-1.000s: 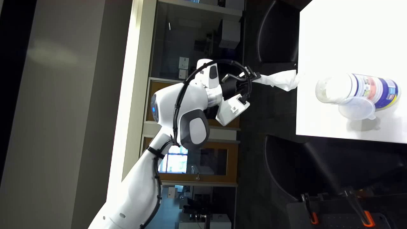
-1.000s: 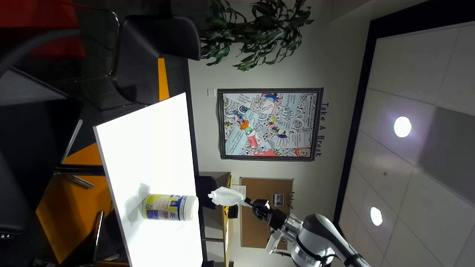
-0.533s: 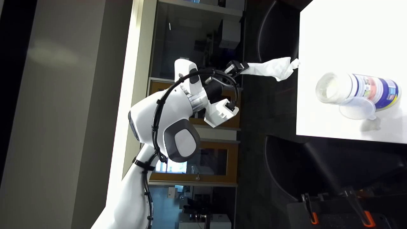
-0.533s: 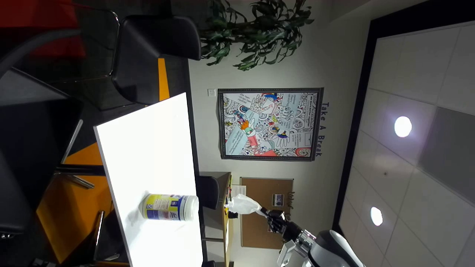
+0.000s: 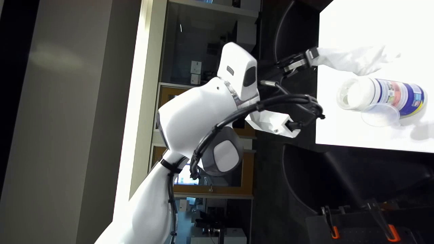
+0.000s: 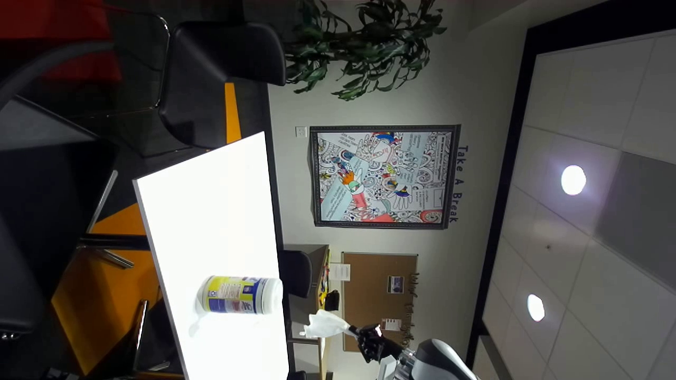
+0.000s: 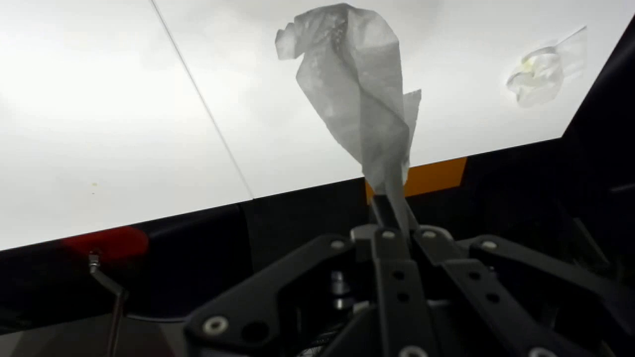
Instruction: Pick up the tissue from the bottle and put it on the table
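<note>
The jaws were clenched on one end of the tissue [image 7: 364, 94], whose loose end spread out in the air, apart from the table [image 6: 211, 221] and clear of the bottle [image 6: 243, 295], to that bottle's right once the exterior views were turned upright. By that, the picking-up looked done; what remained, as I judged it, was lowering the tissue to the table and letting go. The bottle stood upright on the table with a clear lid [image 5: 380, 115] just beside its neck. Its label [image 5: 400, 94], in blue, yellow and reddish patches, carried print too small and washed out to read, so no brand could be given. Farther out, on the far wall [image 6: 480, 105], big lettering [image 6: 458, 183] read "Take A Break" above a busy colored poster [image 6: 388, 177], whose own lines were too fine to make out; the corkboard [image 6: 364, 279] to the poster's right showed nothing readable.
</note>
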{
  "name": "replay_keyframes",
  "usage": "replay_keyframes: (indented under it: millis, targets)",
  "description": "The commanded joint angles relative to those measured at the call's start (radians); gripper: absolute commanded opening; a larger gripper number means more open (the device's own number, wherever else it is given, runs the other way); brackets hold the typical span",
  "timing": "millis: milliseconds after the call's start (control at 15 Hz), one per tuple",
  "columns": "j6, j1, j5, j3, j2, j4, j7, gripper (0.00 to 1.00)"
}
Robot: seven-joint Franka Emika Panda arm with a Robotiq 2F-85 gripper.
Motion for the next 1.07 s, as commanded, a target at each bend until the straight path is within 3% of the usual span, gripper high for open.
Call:
replay_keyframes:
  millis: [0,267,333,400,1000]
  targets:
    - [0.070,0.000,0.064,-0.029,0.100,0.034,0.009,0.00]
    - [0.074,-0.001,0.160,-0.041,0.175,0.072,-0.011,0.00]
    - [0.069,-0.004,0.167,-0.040,0.190,0.084,-0.007,0.07]
    - [0.070,-0.006,0.175,-0.039,0.203,0.092,-0.005,0.27]
    - [0.061,-0.014,0.192,-0.034,0.267,0.144,-0.002,0.93]
